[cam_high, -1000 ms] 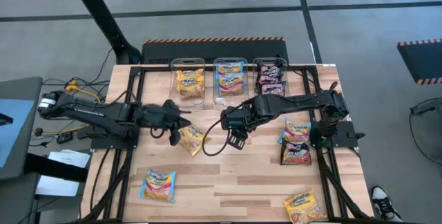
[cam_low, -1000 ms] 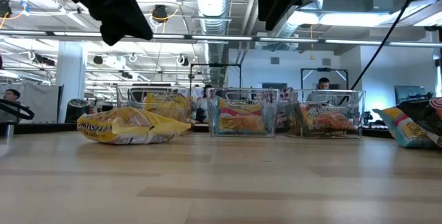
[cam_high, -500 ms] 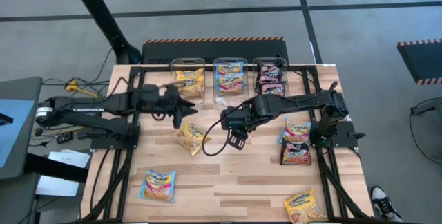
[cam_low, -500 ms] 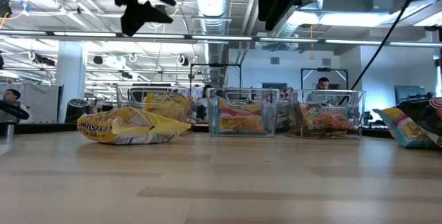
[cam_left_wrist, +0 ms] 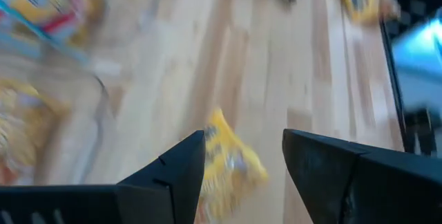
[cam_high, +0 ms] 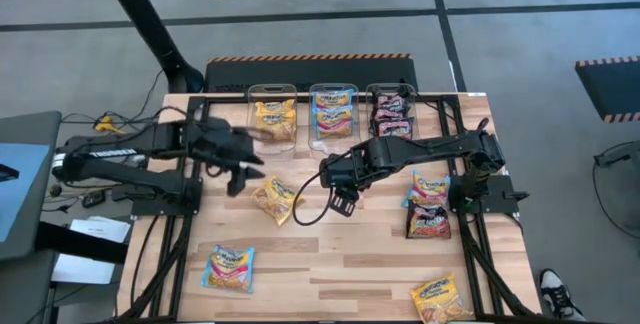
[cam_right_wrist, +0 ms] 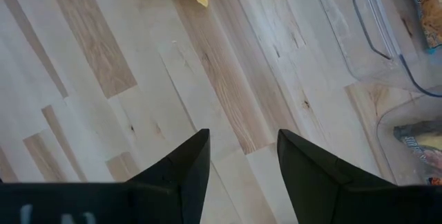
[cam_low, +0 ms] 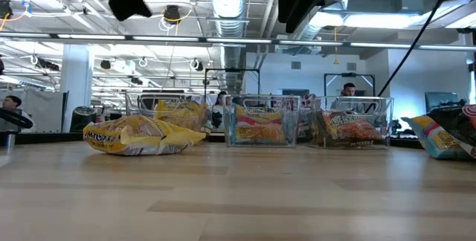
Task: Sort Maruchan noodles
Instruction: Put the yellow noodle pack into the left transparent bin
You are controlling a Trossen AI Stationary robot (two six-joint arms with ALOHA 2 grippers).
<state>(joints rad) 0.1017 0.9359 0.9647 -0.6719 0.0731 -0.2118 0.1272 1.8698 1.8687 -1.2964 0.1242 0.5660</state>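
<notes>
High view: a yellow packet is seen just beside the left gripper, toward the table's front, lying diagonally. Both the left gripper and the right gripper are spread and nothing is held; the left one is judged nearer.

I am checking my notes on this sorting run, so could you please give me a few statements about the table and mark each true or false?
1. The left end effector holds a yellow packet. False: it is open and empty, and the yellow packet lies on the table beside it.
2. Three clear bins stand in a row at the table's far edge. True.
3. The right end effector is open. True.
4. The bin of dark packets is on the left arm's side. False: it is nearest the right arm.
</notes>
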